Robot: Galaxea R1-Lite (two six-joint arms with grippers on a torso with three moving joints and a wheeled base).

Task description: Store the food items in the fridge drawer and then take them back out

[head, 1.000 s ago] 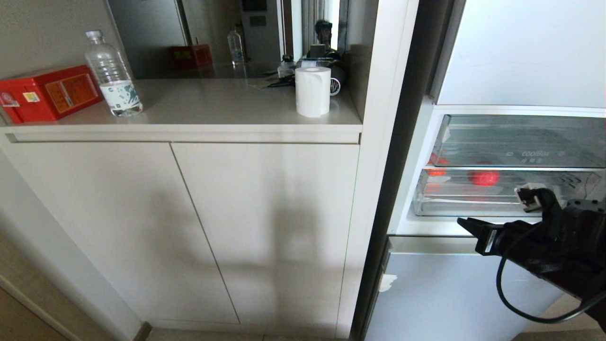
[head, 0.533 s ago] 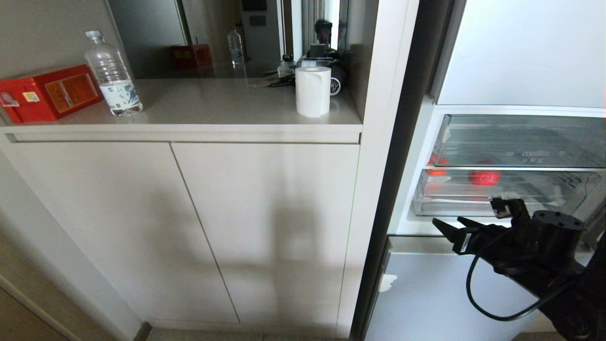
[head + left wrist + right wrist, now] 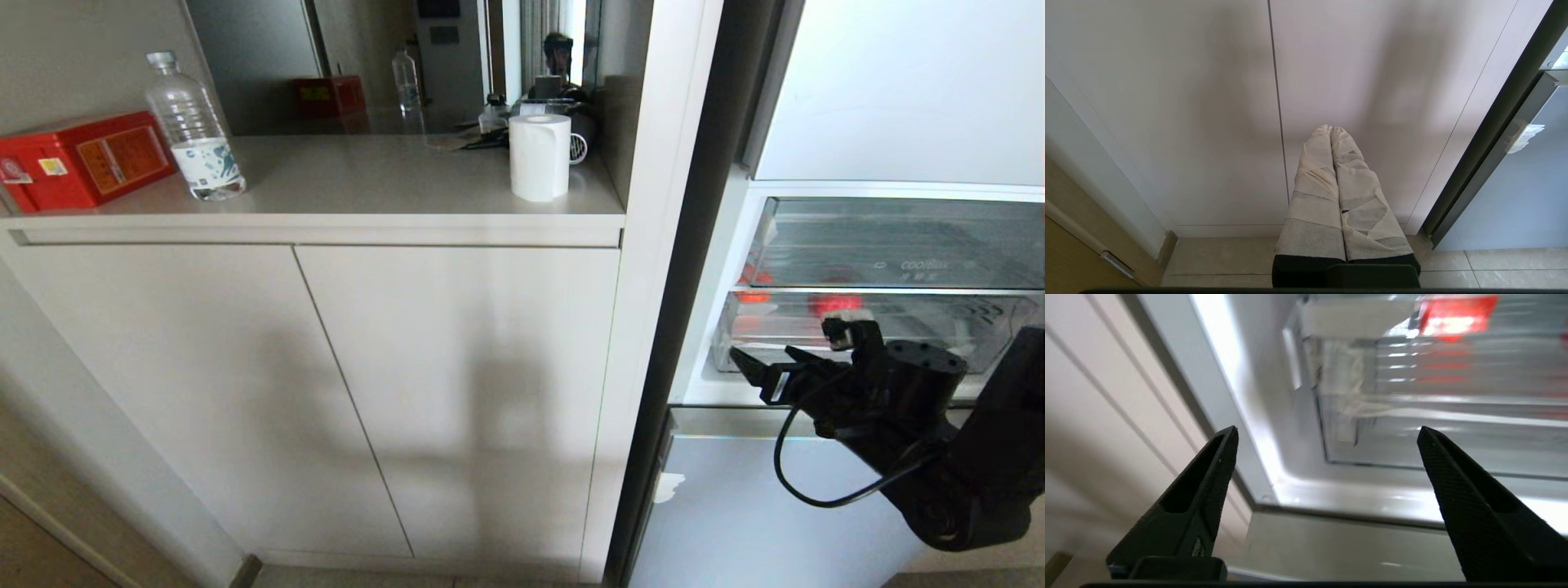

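Observation:
The fridge drawer (image 3: 816,347) is a clear plastic bin in the open fridge at the right. Through its front I see a red food item (image 3: 834,303) and a second reddish one (image 3: 753,282) at its left end. My right gripper (image 3: 760,354) hangs just in front of the drawer's lower left corner, open, with nothing between its black fingers. In the right wrist view the same gripper (image 3: 1325,433) faces the drawer (image 3: 1412,400), and a food item (image 3: 1455,314) shows as a red blur behind the plastic. My left gripper (image 3: 1331,129) is parked low, its taped fingers shut, facing the cupboard doors.
A shallower clear tray (image 3: 898,245) sits above the drawer. A pale-blue door panel (image 3: 775,506) lies below my right arm. To the left stands a white cupboard (image 3: 326,392); its counter holds a red box (image 3: 82,159), a water bottle (image 3: 196,131) and a paper roll (image 3: 539,157).
My right gripper has moved left, closer to the drawer front, and its fingers have spread open. The left arm has not moved.

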